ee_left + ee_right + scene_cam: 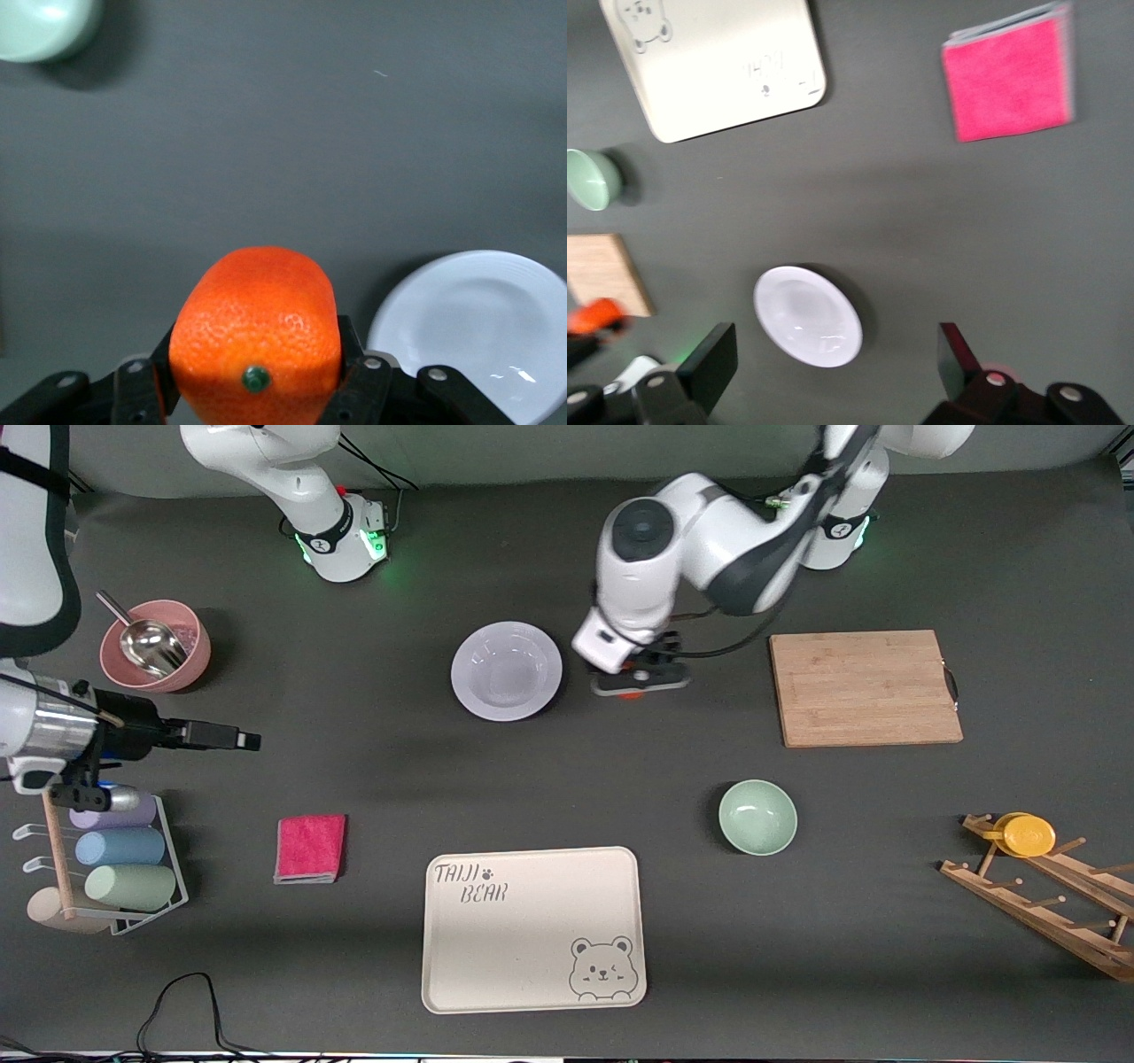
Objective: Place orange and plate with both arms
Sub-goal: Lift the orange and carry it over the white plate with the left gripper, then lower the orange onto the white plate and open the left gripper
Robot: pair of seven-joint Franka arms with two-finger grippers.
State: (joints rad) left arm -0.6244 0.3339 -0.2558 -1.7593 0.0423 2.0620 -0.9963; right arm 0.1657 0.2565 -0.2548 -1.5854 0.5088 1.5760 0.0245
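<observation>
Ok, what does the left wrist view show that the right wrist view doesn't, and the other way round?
Only the left wrist view shows the left gripper shut on the orange close up, stem end facing the camera. Only the right wrist view shows the bear tray, the pink cloth, a corner of the cutting board and the open right gripper. Both show the white plate and the green bowl.

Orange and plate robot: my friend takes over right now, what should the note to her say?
Left gripper: shut on the orange, beside the plate, between it and the cutting board.
Right gripper: open, holding nothing, up near the pink bowl's end of the table.
Plate: empty on the table, untouched.
Done: orange gripped.
Left: place the orange, then grasp and place the plate.
</observation>
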